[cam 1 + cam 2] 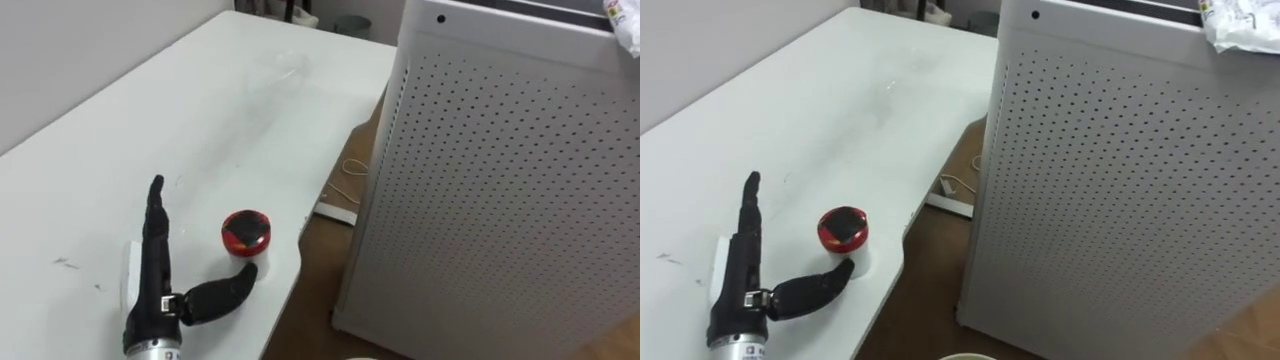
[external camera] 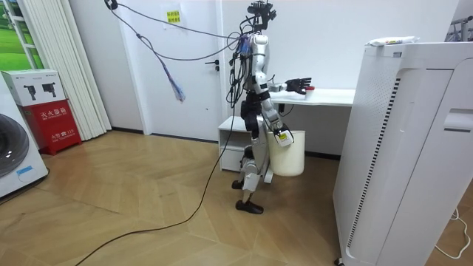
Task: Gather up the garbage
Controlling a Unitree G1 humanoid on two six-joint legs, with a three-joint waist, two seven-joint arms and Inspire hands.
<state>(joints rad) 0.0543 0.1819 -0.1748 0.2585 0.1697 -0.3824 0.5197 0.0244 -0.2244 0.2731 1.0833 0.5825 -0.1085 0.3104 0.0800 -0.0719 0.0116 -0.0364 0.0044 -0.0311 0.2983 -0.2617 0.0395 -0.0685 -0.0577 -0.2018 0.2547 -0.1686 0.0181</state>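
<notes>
Long white surface (image 1: 200, 120) – left hand (image 1: 157, 272) spread over it, thumb near a small red round container (image 1: 245, 230) (black top) – tall white perforated cabinet (image 1: 500, 180) beside, on wooden floor (image 2: 148, 199).

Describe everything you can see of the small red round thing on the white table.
The red round thing is small and cylindrical, with a whitish body, a glossy red rim and a dark patch on top. It looks like plastic. It stands upright on the white table near its edge, in the span between the straight fingers and spread thumb of the left hand. Whether the thumb touches it cannot be told.
</notes>
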